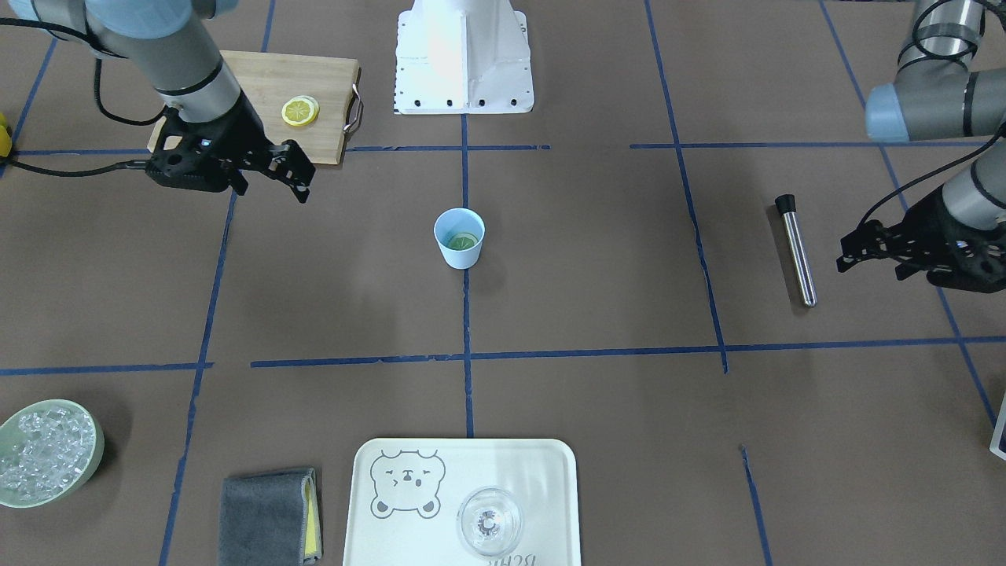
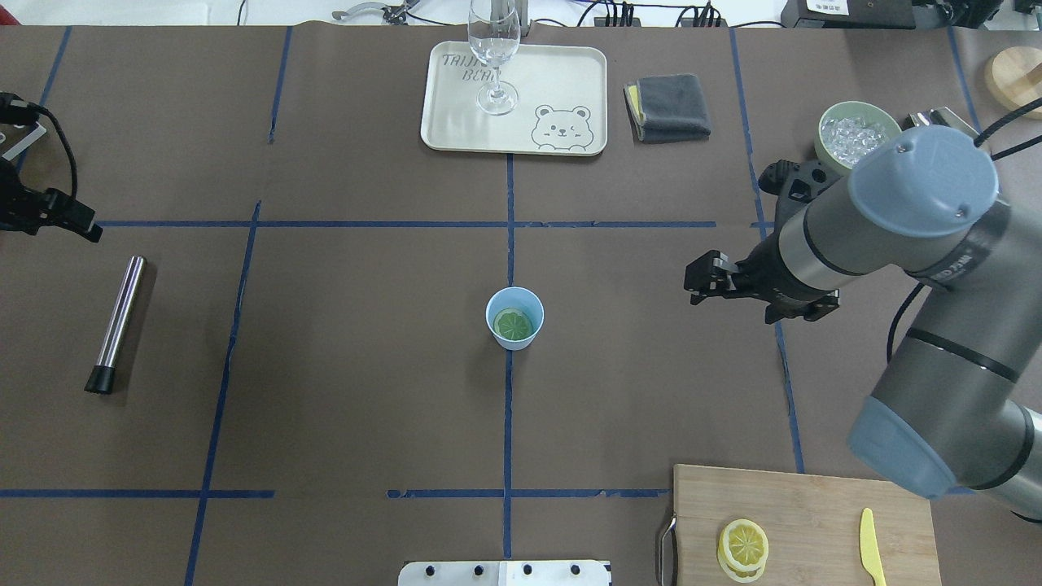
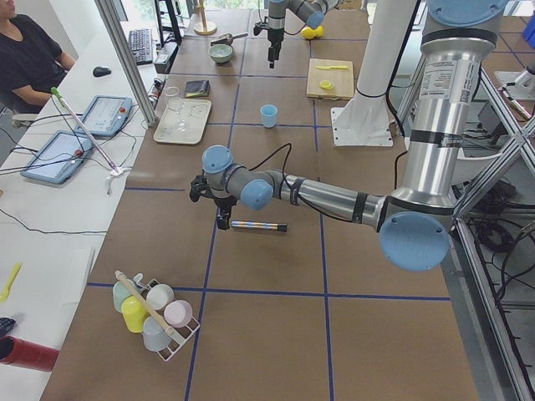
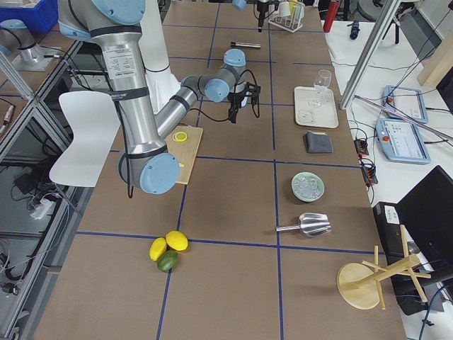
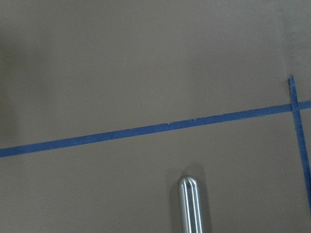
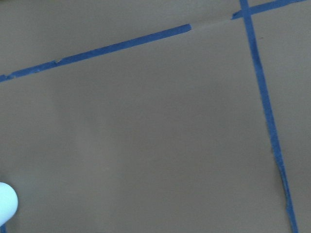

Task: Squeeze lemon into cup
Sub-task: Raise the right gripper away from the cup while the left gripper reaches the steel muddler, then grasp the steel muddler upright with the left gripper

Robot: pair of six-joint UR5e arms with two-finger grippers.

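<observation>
The light-blue cup [image 1: 460, 258] stands upright at the table's middle, also in the overhead view [image 2: 537, 313]. A lemon slice [image 2: 514, 325] lies flat inside it, looking greenish there [image 1: 463, 241]. More lemon slices [image 2: 742, 547] are stacked on the wooden cutting board [image 2: 814, 513]. My right gripper [image 2: 730, 305] hovers open and empty, between the cup and the board, well to the side of the cup [image 1: 271, 189]. My left gripper [image 1: 870, 270] is open and empty over the table's left side. A sliver of the cup's rim [image 6: 6, 201] shows in the right wrist view.
A steel rod with a black cap [image 2: 118, 321] lies below the left gripper [image 5: 190, 206]. A yellow plastic knife [image 2: 871, 547] lies on the board. A tray [image 2: 570, 81] holds a clear glass [image 2: 494, 57]. A grey cloth [image 2: 672, 106] and a green bowl [image 2: 822, 134] of ice sit at the back.
</observation>
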